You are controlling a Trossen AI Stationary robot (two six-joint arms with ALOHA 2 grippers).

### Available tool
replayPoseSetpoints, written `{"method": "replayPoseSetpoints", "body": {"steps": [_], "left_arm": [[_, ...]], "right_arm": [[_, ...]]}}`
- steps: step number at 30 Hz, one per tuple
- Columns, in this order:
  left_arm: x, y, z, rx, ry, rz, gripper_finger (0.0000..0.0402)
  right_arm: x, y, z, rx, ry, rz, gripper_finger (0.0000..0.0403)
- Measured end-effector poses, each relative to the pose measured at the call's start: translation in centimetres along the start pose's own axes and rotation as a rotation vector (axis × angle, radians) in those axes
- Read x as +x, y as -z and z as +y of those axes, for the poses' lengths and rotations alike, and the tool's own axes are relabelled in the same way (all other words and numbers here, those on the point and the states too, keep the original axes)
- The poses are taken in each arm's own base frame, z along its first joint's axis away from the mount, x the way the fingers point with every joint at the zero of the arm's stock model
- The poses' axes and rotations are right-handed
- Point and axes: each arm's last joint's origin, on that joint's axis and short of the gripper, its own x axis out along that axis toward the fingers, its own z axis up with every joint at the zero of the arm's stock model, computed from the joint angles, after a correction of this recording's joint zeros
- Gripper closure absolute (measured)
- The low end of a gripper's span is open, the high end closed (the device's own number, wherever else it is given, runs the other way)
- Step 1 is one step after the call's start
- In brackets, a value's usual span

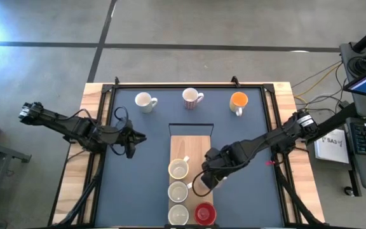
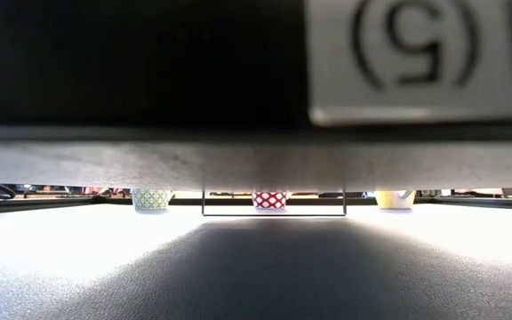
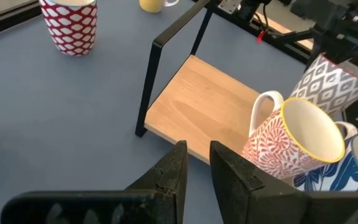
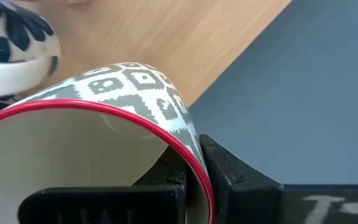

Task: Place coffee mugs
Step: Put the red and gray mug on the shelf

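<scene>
My right end effector (image 4: 194,180) is clamped on the grey-patterned, red-rimmed ceramic mug (image 4: 104,155); three mugs beyond it are on the table, four beside it are on the wooden board.

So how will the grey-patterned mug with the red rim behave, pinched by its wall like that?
The right gripper pinches the grey-patterned mug by one wall, so it may swing or tilt. The glazed-looking surface could let it slip. It looks like stiff ceramic and would probably chip if knocked against the neighbouring mugs.

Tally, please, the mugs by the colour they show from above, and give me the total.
White or cream mugs: 5
Orange mug: 1
Red mug: 1
Grey-patterned mug, held by the right gripper: 1
Total: 8
</scene>
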Motion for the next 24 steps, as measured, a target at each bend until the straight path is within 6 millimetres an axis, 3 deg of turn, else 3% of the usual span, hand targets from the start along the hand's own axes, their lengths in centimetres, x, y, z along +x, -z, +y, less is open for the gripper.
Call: {"method": "replayPoseSetpoints", "body": {"steps": [15, 24], "left_arm": [[0.0, 0.1, 0.1, 0.025, -0.007, 0.012, 0.0350], [-0.2, 0.1, 0.2, 0.029, -0.002, 0.005, 0.0350]], "right_arm": [[0.1, 1.8, 0.9, 0.097, -0.037, 0.009, 0.0390], [2.3, 1.7, 1.9, 0.113, -0.044, 0.011, 0.0390]]}}
